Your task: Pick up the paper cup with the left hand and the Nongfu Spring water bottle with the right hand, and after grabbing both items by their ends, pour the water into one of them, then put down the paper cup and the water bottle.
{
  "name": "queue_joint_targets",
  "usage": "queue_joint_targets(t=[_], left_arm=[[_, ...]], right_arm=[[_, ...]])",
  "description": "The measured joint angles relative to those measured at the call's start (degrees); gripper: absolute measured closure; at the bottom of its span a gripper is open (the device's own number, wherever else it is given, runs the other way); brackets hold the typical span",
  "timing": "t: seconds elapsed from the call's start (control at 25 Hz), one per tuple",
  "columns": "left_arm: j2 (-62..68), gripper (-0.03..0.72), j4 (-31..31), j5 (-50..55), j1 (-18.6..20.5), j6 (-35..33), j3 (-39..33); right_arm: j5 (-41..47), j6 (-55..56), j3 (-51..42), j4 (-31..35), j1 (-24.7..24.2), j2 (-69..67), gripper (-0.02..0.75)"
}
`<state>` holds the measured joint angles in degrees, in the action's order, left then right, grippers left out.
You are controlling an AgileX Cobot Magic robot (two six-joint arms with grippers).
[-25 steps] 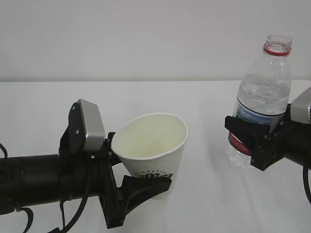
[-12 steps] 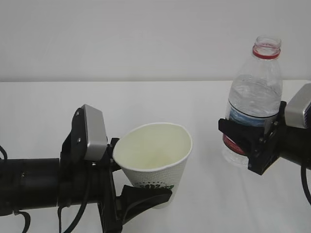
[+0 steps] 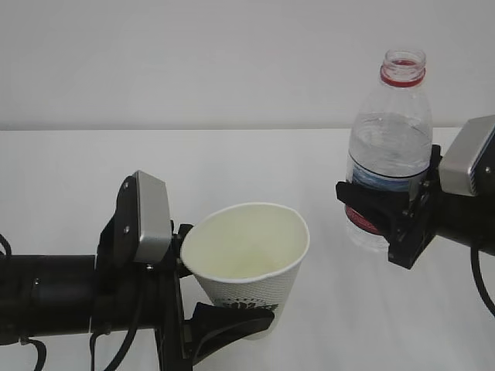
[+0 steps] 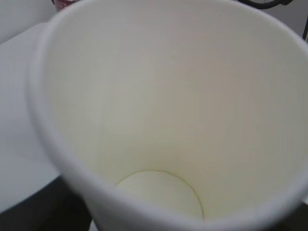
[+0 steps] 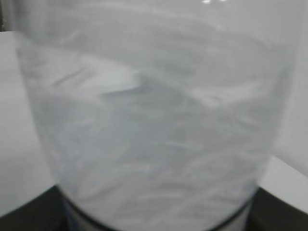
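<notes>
No lettering can be read anywhere. The paper cup [image 3: 249, 263] carries a dark printed logo low on its side, just above the black jaw under it, but only the top edge shows and no word can be made out. The water bottle [image 3: 387, 147] has a label band with blue and red patches, mostly hidden behind the jaws clamping it; its text is illegible.

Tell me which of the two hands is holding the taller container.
The right hand: it grips the clear Nongfu Spring water bottle, which stands taller than the short white paper cup held by the left hand.
</notes>
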<state>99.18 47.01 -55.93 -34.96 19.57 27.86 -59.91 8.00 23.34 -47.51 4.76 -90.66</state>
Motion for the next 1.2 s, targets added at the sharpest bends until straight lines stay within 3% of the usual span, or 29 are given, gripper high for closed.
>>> queue_joint_targets(t=[0.72, 1.2], left_arm=[[0.00, 0.142, 0.00, -2.09, 0.00, 0.00, 0.00], [0.00, 0.143, 0.27, -2.09, 0.00, 0.00, 0.00]], right_arm=[[13.65, -7.65, 10.67, -0.48, 11.67, 0.00, 0.289], [14.51, -17.50, 10.81, -0.53, 12.13, 0.00, 0.289]])
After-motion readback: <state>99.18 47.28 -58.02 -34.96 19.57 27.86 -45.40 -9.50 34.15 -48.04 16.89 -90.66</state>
